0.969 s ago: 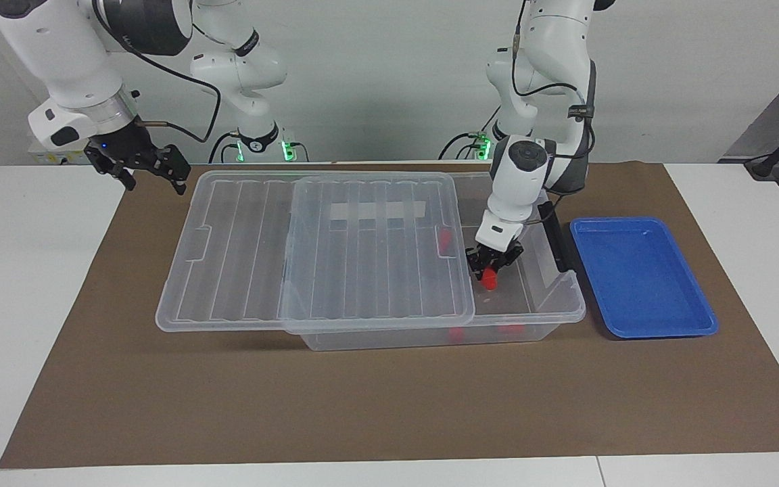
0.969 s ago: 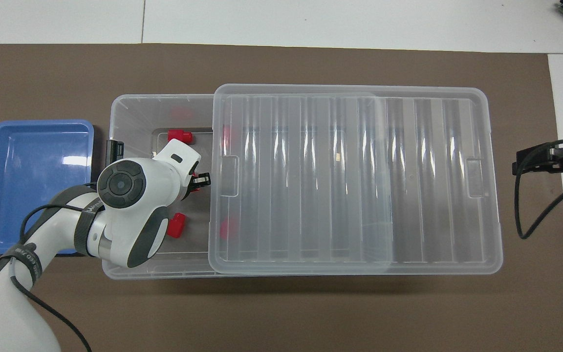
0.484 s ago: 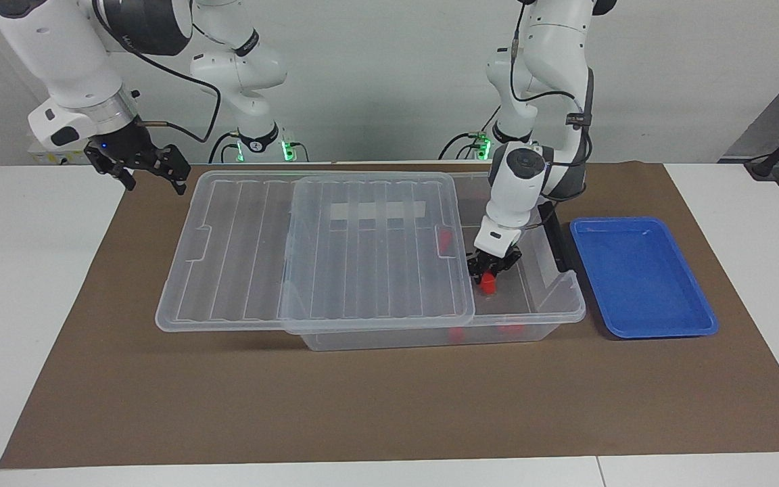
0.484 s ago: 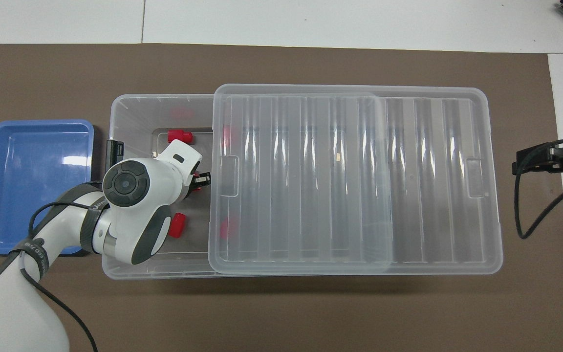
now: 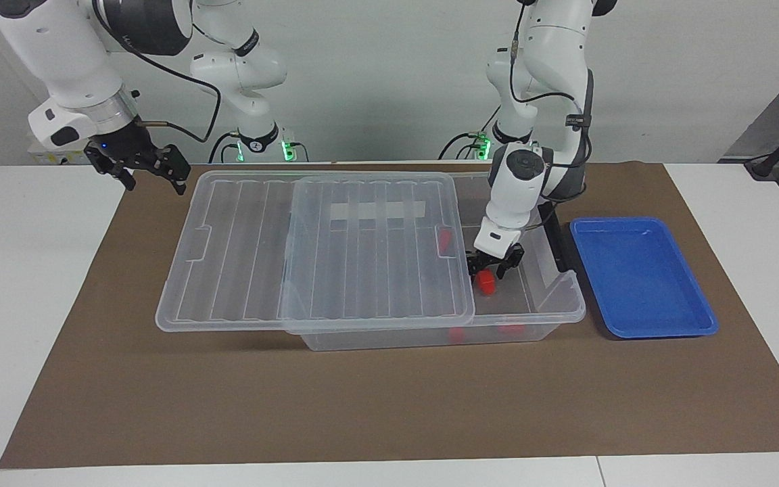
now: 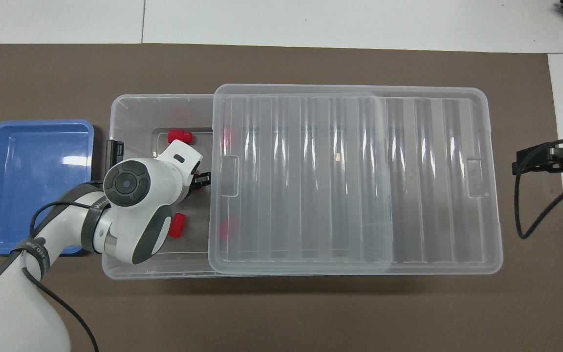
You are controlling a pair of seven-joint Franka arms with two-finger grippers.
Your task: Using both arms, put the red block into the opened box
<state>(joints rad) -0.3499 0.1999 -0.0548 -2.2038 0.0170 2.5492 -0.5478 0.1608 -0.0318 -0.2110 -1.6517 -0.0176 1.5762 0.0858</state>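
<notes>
The box (image 5: 552,308) stands on the brown mat (image 5: 376,406) that covers the counter (image 5: 24,270). Its ribbed clear lid (image 5: 308,250) is slid toward the right arm's end, leaving the box's end toward the left arm uncovered. Just beside that open end lies the blue tray (image 5: 643,277).

The left gripper (image 5: 494,265) is down inside the open end of the box, pointing at the floor of the box. Its jaws stand apart, one on each side of the red block (image 5: 486,283), which sits just under the fingertips. Whether the fingers touch the block I cannot tell. The block stands upright in the facing view, long axis roughly vertical; which end is up I cannot tell. In the overhead view the arm's wrist covers it.

Two more red blocks lie on their sides on the box floor, one (image 6: 180,135) at the box wall farther from the robots, the other (image 6: 176,225) nearer to them, the first with the long axis along the box's length, the second with it across the box's width.

The right gripper (image 5: 138,164) waits in the air over the counter's edge, well apart from the box, by the lid's corner. Its jaws are spread apart and hold nothing.
</notes>
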